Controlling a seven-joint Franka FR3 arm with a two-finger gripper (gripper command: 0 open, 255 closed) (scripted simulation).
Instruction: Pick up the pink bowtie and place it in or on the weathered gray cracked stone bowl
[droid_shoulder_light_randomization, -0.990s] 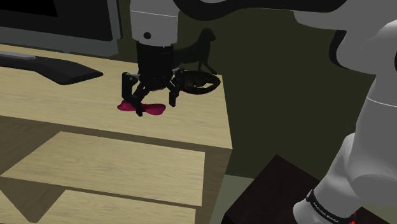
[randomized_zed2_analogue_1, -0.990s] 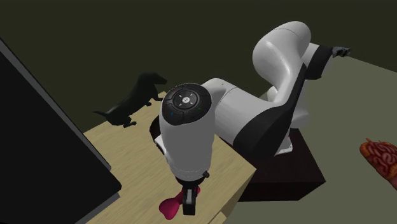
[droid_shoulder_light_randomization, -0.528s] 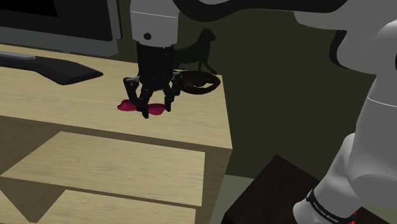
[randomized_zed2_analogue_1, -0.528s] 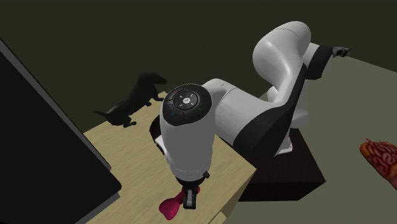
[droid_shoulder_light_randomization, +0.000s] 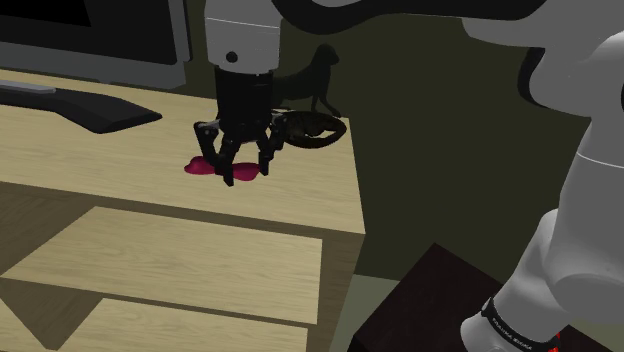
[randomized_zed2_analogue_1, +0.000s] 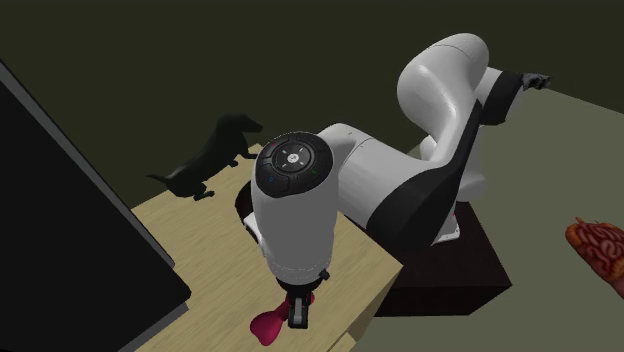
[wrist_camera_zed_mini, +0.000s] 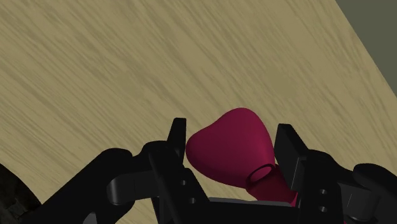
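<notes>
Shoulder view: the gripper (droid_shoulder_light_randomization: 237, 172) is clamping the pink bowtie (droid_shoulder_light_randomization: 203, 167) on the wooden tabletop (droid_shoulder_light_randomization: 90, 150), close to its front edge, with the dark bowl (droid_shoulder_light_randomization: 318, 128) sitting just behind at the corner. Second exterior view: the bowtie is peeking out under the arm (randomized_zed2_analogue_1: 300, 210), right by the table's edge. Wrist view: both fingers (wrist_camera_zed_mini: 287, 149) are pressing its sides, open wood stretching ahead.

The deep pink bowtie (wrist_camera_zed_mini: 232, 149), smooth and glossy, with rounded lobes and a ringed knot, lies flat on the light wooden desk top (droid_shoulder_light_randomization: 90, 150). It is clasped between the two fingers of the black gripper (wrist_camera_zed_mini: 232, 135). The dark, shallow round bowl (droid_shoulder_light_randomization: 312, 128) sits upright near the desk's far corner, close to the bowtie but apart from it.
</notes>
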